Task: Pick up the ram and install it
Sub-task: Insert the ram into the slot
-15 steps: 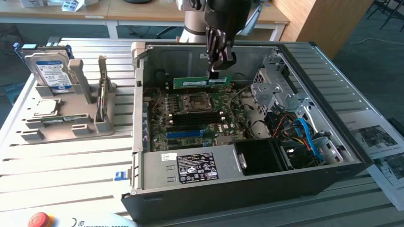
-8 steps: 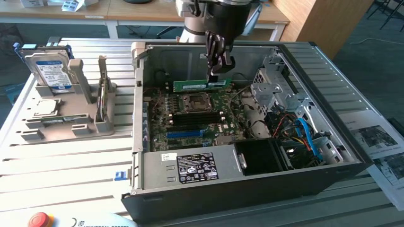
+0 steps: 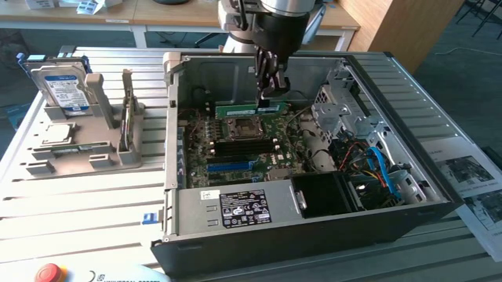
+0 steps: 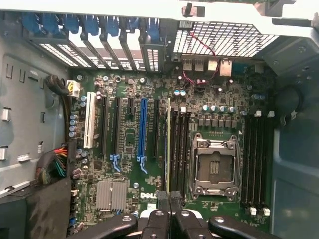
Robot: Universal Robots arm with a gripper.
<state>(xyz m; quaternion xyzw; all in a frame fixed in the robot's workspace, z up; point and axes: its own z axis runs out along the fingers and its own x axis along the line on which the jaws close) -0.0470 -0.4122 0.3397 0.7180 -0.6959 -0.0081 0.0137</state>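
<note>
Inside the open computer case [image 3: 439,194], my gripper [image 3: 271,101] reaches down over the motherboard [image 3: 243,147]. It is shut on the ram [image 3: 237,108], a long green stick held on edge well above the board. In the wrist view the ram [image 4: 168,144] appears edge-on as a thin strip running out from between my gripper's [image 4: 169,198] black fingertips. It is lined up with the black memory slots [image 4: 180,149] beside the CPU socket [image 4: 214,167]. It is not yet in a slot.
A grey fixture [image 3: 79,158] on the exterior view's left holds a hard drive [image 3: 63,85] and a small silver CPU chip [image 3: 56,134]. The power supply [image 3: 235,208] and cables [image 3: 377,167] crowd the case's near side. Papers [image 3: 471,176] lie on the right; a red button [image 3: 49,273] sits at the front.
</note>
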